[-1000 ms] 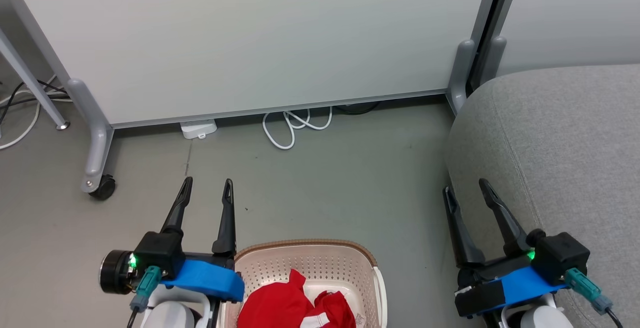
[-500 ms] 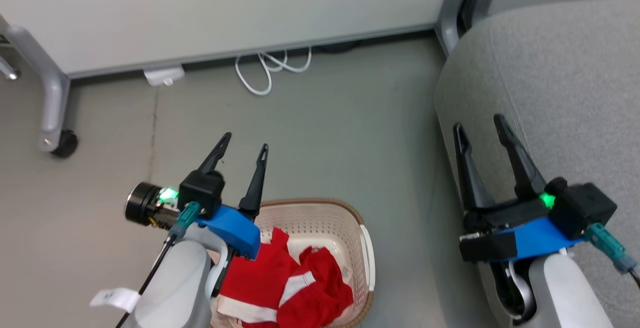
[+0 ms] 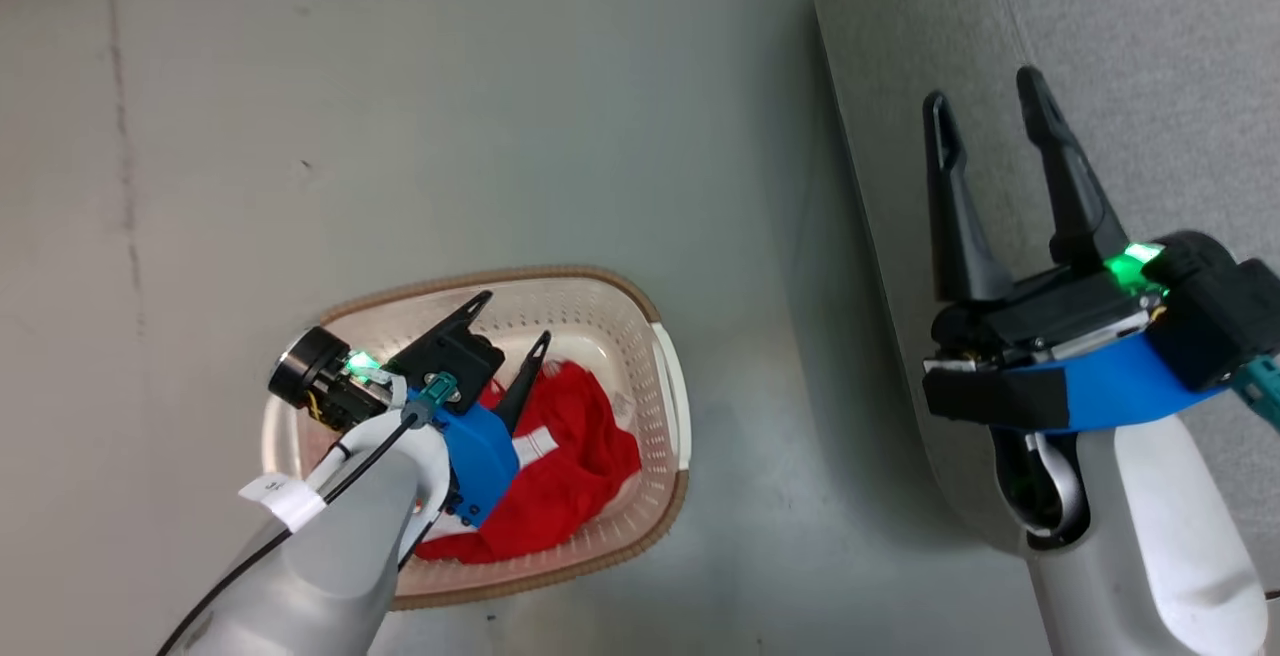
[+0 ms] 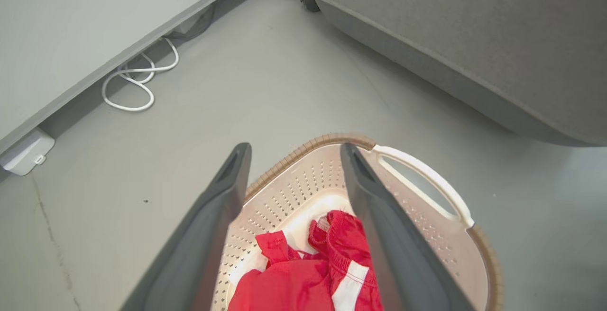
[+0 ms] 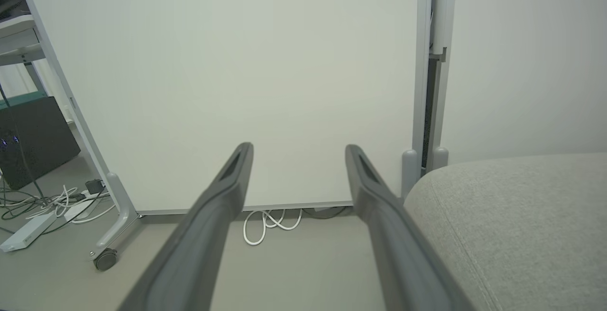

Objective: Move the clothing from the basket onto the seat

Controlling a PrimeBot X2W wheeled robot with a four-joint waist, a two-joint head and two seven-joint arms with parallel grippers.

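Note:
The cream perforated basket with a brown rim stands on the grey floor and holds the red clothing with white trim. My left gripper hangs open over the basket, fingers pointing down toward the clothing without touching it; the basket wall shows between the fingers in the left wrist view. My right gripper stands open and empty over the edge of the grey seat, which also lies at the lower right of the right wrist view.
A white cable loops on the floor by the pale partition panel. A castor foot of the panel and a tangle of cables with a power strip lie to the left. The basket handle faces the seat.
The head camera has tilted down, so the whole picture has shifted. My left gripper has come in over the basket and dipped toward the clothing. Both grippers stay open.

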